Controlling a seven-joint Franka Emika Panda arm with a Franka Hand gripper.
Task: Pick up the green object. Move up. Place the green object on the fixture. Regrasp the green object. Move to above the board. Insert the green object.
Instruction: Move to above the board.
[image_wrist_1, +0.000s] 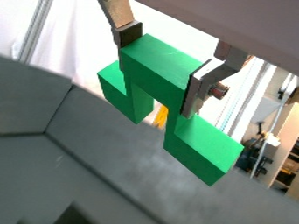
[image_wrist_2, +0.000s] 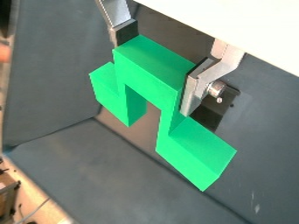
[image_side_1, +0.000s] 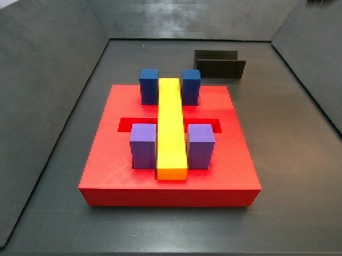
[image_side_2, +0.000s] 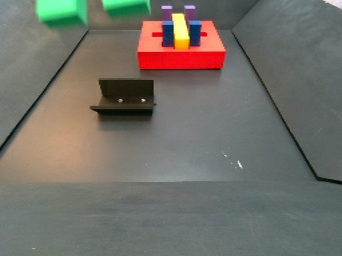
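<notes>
In both wrist views my gripper (image_wrist_1: 166, 61) (image_wrist_2: 163, 59) is shut on the raised middle cube of the green object (image_wrist_1: 198, 144) (image_wrist_2: 193, 153), one silver finger on each side. The block's lower arms hang below the fingers, well clear of the dark floor. In a side view only parts of the green object (image_side_2: 60, 10) show at the top edge, high up, nearer the camera than the fixture (image_side_2: 124, 97) and left of the board (image_side_2: 181, 57). The fixture (image_side_1: 221, 65) stands bare behind the red board (image_side_1: 120, 170). The gripper itself is outside both side views.
The board carries a long yellow bar (image_side_1: 171, 125), two blue blocks (image_side_1: 150, 85) and two purple blocks (image_side_1: 144, 145). Sloping dark walls (image_side_1: 67, 100) enclose the floor on all sides.
</notes>
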